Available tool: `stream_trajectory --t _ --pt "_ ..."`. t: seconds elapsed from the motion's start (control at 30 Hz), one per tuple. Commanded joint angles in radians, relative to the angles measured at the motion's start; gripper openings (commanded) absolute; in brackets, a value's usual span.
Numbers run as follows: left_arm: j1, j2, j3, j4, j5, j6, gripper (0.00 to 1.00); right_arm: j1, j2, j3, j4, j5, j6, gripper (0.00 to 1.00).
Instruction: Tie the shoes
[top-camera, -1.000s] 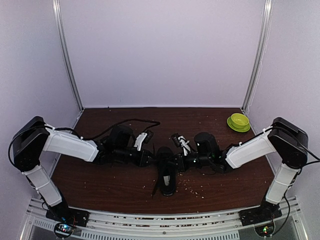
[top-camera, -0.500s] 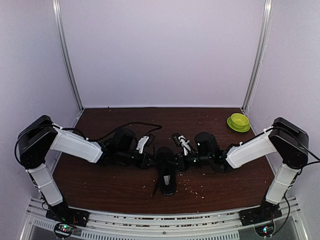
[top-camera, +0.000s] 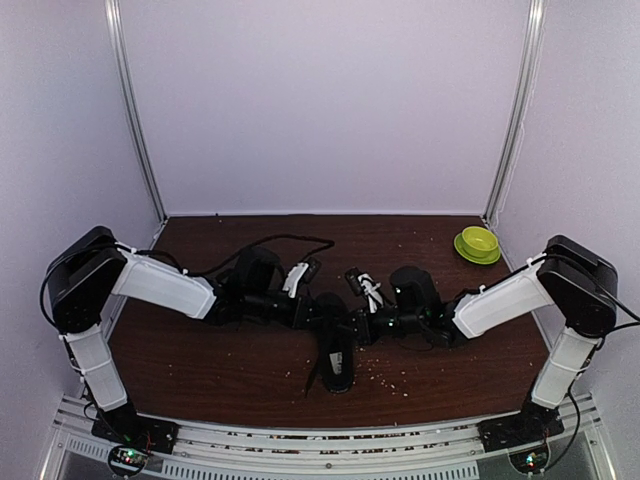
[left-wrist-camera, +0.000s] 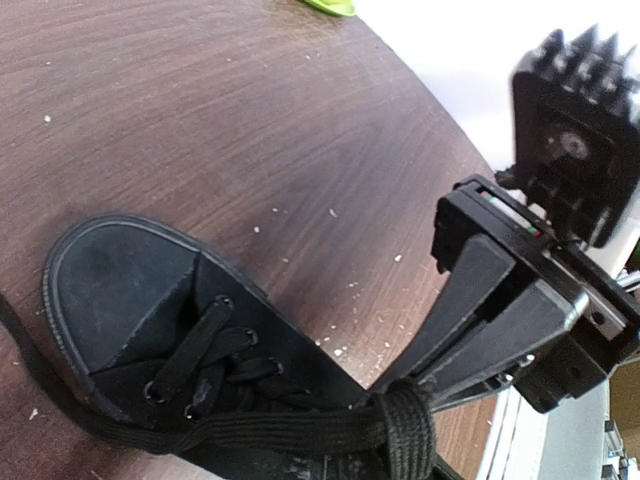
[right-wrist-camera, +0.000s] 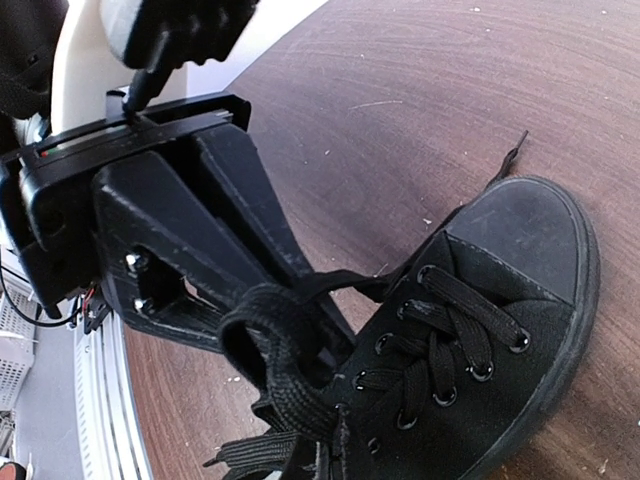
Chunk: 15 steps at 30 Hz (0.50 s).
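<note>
The black sneaker (top-camera: 335, 350) lies mid-table, toe toward the back edge; its toe also shows in the wrist views (left-wrist-camera: 120, 285) (right-wrist-camera: 520, 250). My two grippers meet over its laces. In the right wrist view my left gripper (right-wrist-camera: 332, 322) has its fingers pressed together on a thin lace strand (right-wrist-camera: 345, 280), with a lace loop (right-wrist-camera: 262, 345) in front of them. From the left wrist camera my right gripper (left-wrist-camera: 402, 398) is shut, the lace loop (left-wrist-camera: 408, 435) wound round its tips. From above, the left gripper (top-camera: 312, 312) and right gripper (top-camera: 351, 325) sit close together.
A green bowl (top-camera: 478, 243) stands at the back right corner. Pale crumbs (top-camera: 385, 378) dot the wooden table (top-camera: 200, 360). A black cable (top-camera: 275, 240) arcs behind the left arm. Purple walls close in the back and both sides.
My left arm has slid right, bringing its gripper up against the shoe's laces. The right arm and the shoe have stayed put.
</note>
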Motion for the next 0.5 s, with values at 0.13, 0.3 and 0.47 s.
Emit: stream_trajectory --t 0.13,0.3,0.47 --pt "-0.016 0.019 -0.026 0.108 0.096 -0.002 0.11 -0.006 -0.031 -0.008 0.081 0.034 0.039 0.00" --pt "-0.032 0.033 -0.012 0.084 0.120 0.016 0.12 -0.006 -0.027 -0.007 0.096 0.030 0.049 0.00" --pt "-0.039 0.044 -0.011 0.057 0.111 0.028 0.13 -0.006 -0.024 -0.008 0.098 0.027 0.051 0.00"
